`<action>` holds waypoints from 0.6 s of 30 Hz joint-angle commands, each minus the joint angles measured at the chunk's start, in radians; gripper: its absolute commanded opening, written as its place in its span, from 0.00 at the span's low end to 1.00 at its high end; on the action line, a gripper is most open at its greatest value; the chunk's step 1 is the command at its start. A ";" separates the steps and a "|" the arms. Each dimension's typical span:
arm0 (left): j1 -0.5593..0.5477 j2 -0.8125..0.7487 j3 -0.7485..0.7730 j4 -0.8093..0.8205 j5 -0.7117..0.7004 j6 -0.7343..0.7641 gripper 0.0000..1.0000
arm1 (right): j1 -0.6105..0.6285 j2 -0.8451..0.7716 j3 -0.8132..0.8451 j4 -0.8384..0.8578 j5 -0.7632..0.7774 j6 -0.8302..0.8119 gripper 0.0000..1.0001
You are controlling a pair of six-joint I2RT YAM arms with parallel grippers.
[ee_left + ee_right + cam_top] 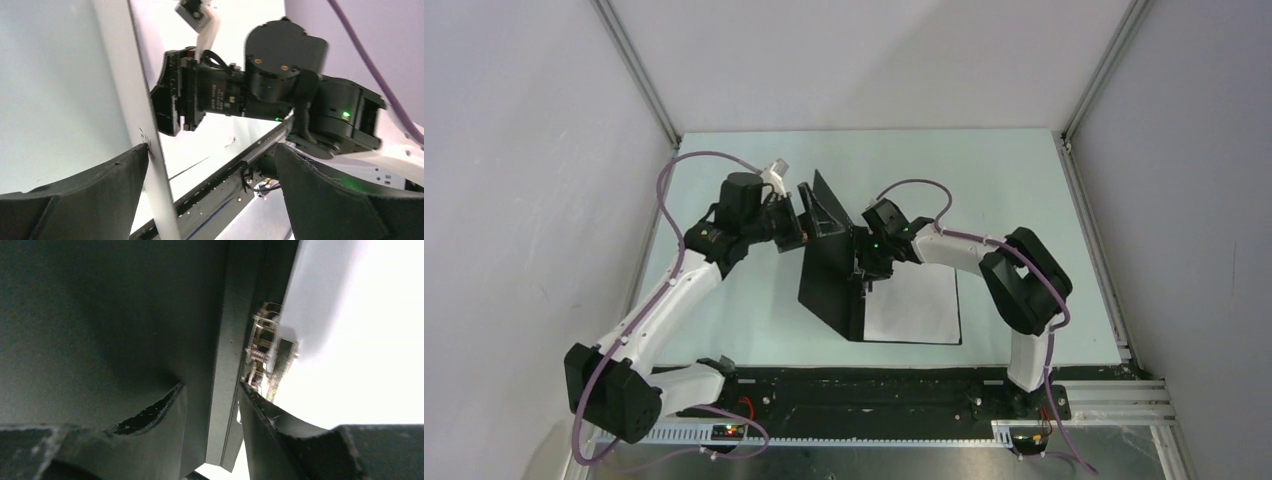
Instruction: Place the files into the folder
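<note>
At the folder (pixel 829 285): left fingers (pixel 85 197) wide astride its cover (pixel 131 95), right fingers (pixel 150 416) half-spread, seemingly loose, round its spine (pixel 223 365).

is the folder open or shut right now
Open: the folder shows its black inside, one cover raised, the white files lying on the other half.

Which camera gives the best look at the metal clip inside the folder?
Right wrist: the metal clip is seen close up. The top view shows the open folder, but the clip is too small to see there. I can't make it out in the left wrist view.
</note>
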 commanded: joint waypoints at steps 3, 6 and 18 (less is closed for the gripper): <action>-0.143 0.047 0.131 0.025 -0.120 -0.048 1.00 | -0.119 -0.204 -0.116 -0.003 0.034 0.024 0.51; -0.197 0.094 0.175 0.025 -0.150 -0.050 1.00 | -0.198 -0.326 -0.165 -0.037 0.061 0.007 0.54; -0.423 0.341 0.399 0.026 -0.177 -0.017 1.00 | -0.449 -0.735 -0.355 -0.207 0.233 -0.060 0.76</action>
